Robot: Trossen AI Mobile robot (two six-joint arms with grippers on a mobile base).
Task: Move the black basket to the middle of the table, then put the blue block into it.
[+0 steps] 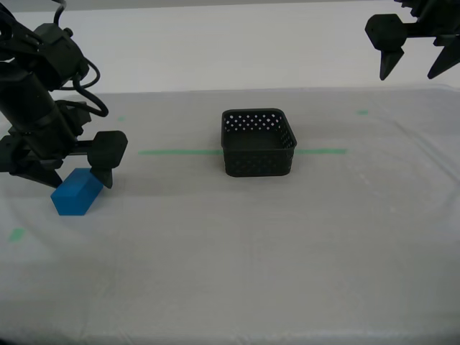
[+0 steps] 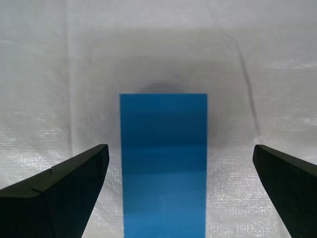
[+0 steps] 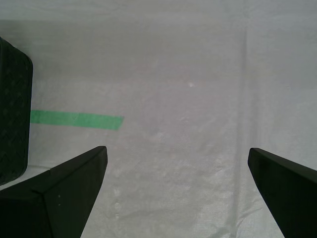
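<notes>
The blue block [image 1: 75, 194] lies on the white table [image 1: 251, 259] at the exterior view's left. My second gripper [image 1: 80, 183] is lowered over it and open. In the second wrist view the blue block [image 2: 163, 163] sits between the two fingers, with a gap on each side of my second gripper [image 2: 179, 148]. The black basket [image 1: 259, 144] stands upright and empty near the table's middle, on the green tape line [image 1: 180, 152]. My first gripper [image 1: 410, 75] hangs open high at the exterior view's upper right, holding nothing. The first wrist view shows the basket [image 3: 12, 114] beside my first gripper [image 3: 177, 149].
A stretch of green tape [image 3: 74, 119] runs out from the basket's side. Small green marks [image 1: 363, 112] dot the cloth at the far side and near the exterior view's left edge [image 1: 16, 234]. White cloth spreads between block and basket.
</notes>
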